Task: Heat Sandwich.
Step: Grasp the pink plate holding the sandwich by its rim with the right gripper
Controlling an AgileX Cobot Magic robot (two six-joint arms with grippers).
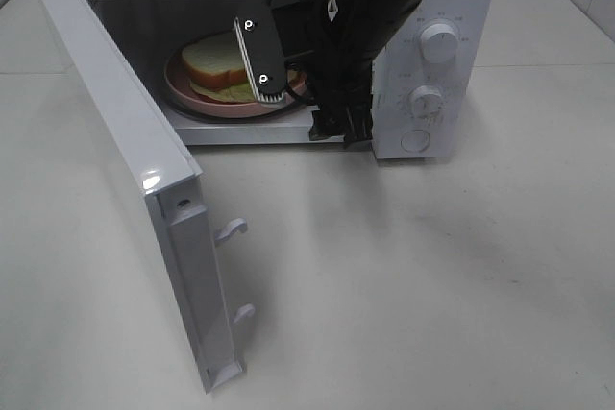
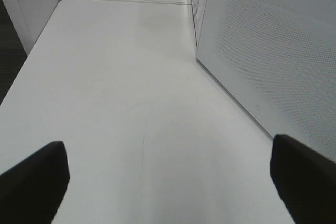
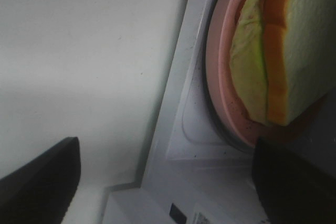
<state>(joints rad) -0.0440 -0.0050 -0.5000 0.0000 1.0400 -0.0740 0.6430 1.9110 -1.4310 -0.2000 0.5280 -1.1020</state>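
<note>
The sandwich (image 1: 216, 60) lies on a round pink plate (image 1: 183, 93) inside the open microwave (image 1: 437, 141). In the right wrist view the sandwich (image 3: 299, 51) shows its white bread, tan crust and pale green filling on the plate (image 3: 220, 87). My right gripper (image 1: 306, 108) hangs at the oven's mouth, just in front of the plate, open and holding nothing. Its dark fingers (image 3: 39, 177) stand wide apart around the oven's front sill (image 3: 184, 119). My left gripper (image 2: 168, 179) is open and empty above the table, beside the microwave's perforated outer wall (image 2: 273, 51).
The microwave door (image 1: 125, 170) swings far out to the left, its two latch hooks (image 1: 233, 229) pointing right. Two white dials (image 1: 439, 43) and a round button (image 1: 415, 140) sit on the panel right of the cavity. The white table (image 1: 404, 285) spreads in front.
</note>
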